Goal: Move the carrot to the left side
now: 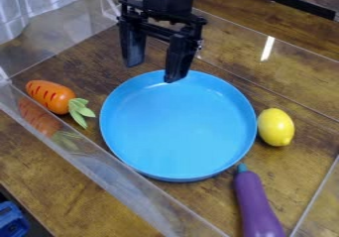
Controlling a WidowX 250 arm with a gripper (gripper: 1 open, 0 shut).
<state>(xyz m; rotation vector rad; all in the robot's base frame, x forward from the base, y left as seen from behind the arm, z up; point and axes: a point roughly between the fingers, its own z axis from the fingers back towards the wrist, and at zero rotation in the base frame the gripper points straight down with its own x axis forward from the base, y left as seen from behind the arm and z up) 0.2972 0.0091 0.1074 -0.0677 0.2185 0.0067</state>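
Note:
The small orange carrot (51, 95) with green leaves lies on the wooden table at the left, next to the clear wall, left of the blue plate (126, 132). My gripper (157, 60) hangs above the plate's far rim, open and empty, its two black fingers (179, 60) pointing down. It is well right of and behind the carrot, not touching it.
A yellow lemon (276, 127) lies right of the plate. A purple eggplant (256, 205) lies at the front right. Clear plastic walls (79, 172) enclose the wooden table.

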